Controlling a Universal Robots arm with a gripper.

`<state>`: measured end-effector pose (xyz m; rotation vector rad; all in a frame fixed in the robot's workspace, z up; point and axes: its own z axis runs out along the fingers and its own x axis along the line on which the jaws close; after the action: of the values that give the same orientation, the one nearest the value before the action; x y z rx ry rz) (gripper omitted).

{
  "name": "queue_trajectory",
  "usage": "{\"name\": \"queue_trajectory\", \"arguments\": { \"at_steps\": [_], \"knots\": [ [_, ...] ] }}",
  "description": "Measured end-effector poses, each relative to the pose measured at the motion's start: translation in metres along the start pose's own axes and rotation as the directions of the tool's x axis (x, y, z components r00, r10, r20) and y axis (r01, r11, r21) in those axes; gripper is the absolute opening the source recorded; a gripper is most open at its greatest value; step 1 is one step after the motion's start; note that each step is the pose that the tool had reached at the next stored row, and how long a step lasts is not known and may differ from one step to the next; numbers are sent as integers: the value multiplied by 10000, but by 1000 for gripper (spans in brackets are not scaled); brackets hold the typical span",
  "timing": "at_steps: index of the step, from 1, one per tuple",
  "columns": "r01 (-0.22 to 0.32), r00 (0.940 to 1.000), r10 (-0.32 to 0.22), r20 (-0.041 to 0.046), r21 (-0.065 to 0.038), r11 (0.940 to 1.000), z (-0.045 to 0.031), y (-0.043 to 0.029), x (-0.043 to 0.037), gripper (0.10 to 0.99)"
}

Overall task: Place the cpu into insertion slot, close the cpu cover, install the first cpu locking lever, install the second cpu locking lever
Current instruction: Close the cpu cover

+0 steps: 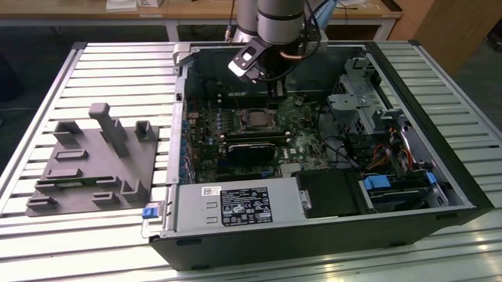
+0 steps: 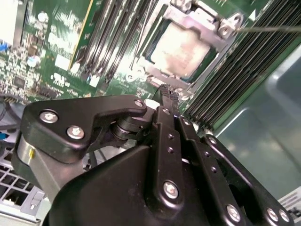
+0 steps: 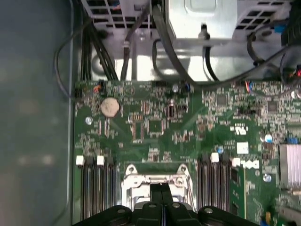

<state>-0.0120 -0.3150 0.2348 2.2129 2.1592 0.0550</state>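
Gripper just beside cpu

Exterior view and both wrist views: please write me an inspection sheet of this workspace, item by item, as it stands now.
Surface: slatted metal table, carrying an open computer case.
Job's things: cpu lies in the green motherboard; cpu cover lies down around it. State of the locking levers: cannot tell.
Clutter: grey fixture block with upright posts, at the exterior view's left of the case.
Gripper: gripper shut, nothing seen between its fingers, tips close beside the cover's edge; contact cannot be told.
Cables: black cables beyond the board; coloured cables near the drive bays.
Surroundings: wooden desks behind the table.
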Motion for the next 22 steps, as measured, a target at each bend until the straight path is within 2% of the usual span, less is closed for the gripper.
{"name": "queue_trajectory", "arguments": {
  "at_steps": [11,16,22],
  "knots": [
    [0,10000,0,-2,-1,10000,-10,-241,-5,106],
    [0,10000,0,0,-1,10000,16,-274,-6,106],
    [7,10000,-7,0,0,10000,16,-276,-6,106]
  ]
}}
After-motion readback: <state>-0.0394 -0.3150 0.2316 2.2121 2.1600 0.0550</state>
